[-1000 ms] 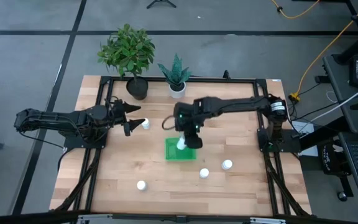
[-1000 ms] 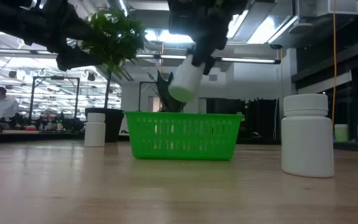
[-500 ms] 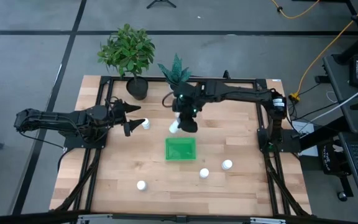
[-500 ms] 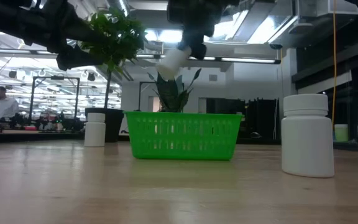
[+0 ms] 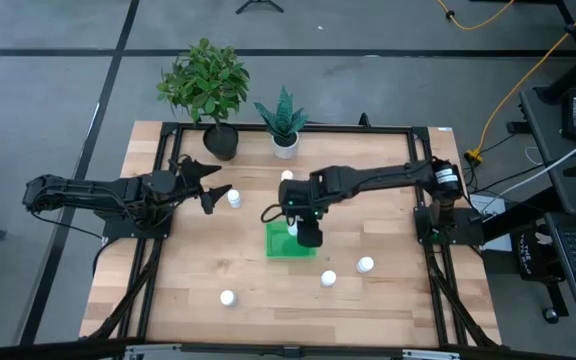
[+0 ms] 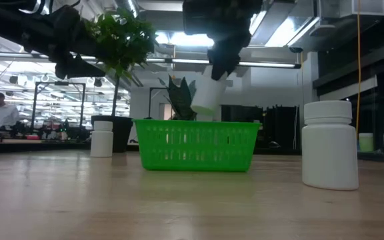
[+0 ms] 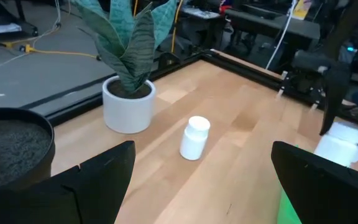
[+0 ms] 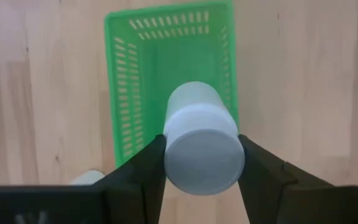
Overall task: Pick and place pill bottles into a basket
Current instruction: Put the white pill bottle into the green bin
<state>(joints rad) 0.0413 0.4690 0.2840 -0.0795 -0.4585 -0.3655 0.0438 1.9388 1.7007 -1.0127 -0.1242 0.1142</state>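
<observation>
The green basket (image 5: 290,242) stands at the table's middle; it also shows in the low view (image 6: 195,145). My right gripper (image 5: 304,228) is over it, shut on a white pill bottle (image 6: 206,97), which also shows in the right wrist view (image 8: 199,140). My left gripper (image 5: 215,194) is open at the left, its fingers pointing at a standing bottle (image 5: 234,198) without touching it. More bottles stand at the far side (image 5: 286,176), front left (image 5: 228,297) and front right (image 5: 328,279) (image 5: 366,265). My right gripper pinches the bottle's upper end (image 8: 201,163) between its two fingers (image 8: 146,169), one on each side of the round wall. The fingers come from above, pointing down. The bottle hangs below them, slightly tilted, its lower end just above the basket's rim (image 6: 195,123).
A leafy plant in a dark pot (image 5: 220,140) and a spiky plant in a white pot (image 5: 285,145) stand at the far edge. A black frame (image 5: 398,128) runs around the table. Bare wood lies at the front middle.
My right gripper has carried the bottle from over the basket toward the far edge, where the bottle lay strongly tilted, and then back over the basket. The bottle now hangs closer to upright. It has stayed in the fingers throughout.
</observation>
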